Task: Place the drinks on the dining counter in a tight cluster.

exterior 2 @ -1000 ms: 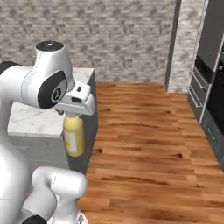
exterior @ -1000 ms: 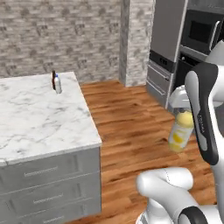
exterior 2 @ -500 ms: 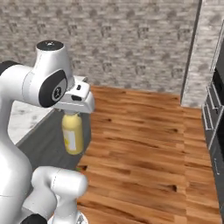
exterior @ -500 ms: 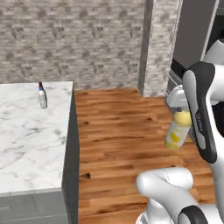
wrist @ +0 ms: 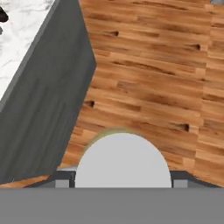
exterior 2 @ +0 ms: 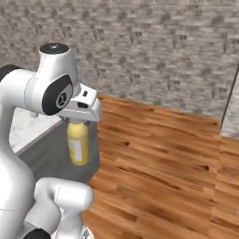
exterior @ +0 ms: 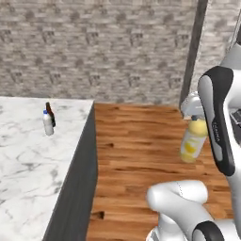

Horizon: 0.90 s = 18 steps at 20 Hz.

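The marble desk (exterior: 28,160) lies to the left, its top bare over most of the near and middle part. The only things seen standing on it are the water bottle (exterior: 47,123) and the beer bottle (exterior: 50,114), touching or nearly so, near the far right edge; a pincer coming in from the right would meet them there. The desk's dark grey end wall (exterior: 77,188) drops straight to the floor. To the right, the wooden floor (exterior: 141,141) is open as far as the stone wall (exterior: 94,47). The juice bottle (exterior 2: 78,142) hangs over the floor, just beside the desk's corner, apart from it.
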Tool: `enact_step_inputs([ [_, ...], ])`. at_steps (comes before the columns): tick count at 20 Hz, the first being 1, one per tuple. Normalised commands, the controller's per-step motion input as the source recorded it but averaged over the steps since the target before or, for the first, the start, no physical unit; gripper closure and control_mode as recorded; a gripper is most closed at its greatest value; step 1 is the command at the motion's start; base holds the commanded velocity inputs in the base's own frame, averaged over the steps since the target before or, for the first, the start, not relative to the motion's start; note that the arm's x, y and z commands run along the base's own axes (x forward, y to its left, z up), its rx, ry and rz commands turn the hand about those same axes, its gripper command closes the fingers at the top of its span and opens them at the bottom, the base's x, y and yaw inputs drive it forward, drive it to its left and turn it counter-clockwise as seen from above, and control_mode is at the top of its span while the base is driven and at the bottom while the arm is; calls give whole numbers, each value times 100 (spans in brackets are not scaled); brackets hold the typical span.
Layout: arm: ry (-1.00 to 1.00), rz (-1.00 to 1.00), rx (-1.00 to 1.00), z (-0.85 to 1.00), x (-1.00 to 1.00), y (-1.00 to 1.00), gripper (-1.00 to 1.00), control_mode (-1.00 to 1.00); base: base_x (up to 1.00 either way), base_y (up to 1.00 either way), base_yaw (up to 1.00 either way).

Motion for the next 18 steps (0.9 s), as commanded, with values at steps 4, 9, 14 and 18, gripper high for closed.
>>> enact_step_inputs([
  [4,0,0,0,0,0,0,100,100,100,-46,67],
  [9,0,0,0,0,0,0,100,100,100,-26,80],
  [14,0,0,0,0,0,0,100,100,100,-39,79],
  [18,0,0,0,0,0,0,100,100,79,-89,63],
])
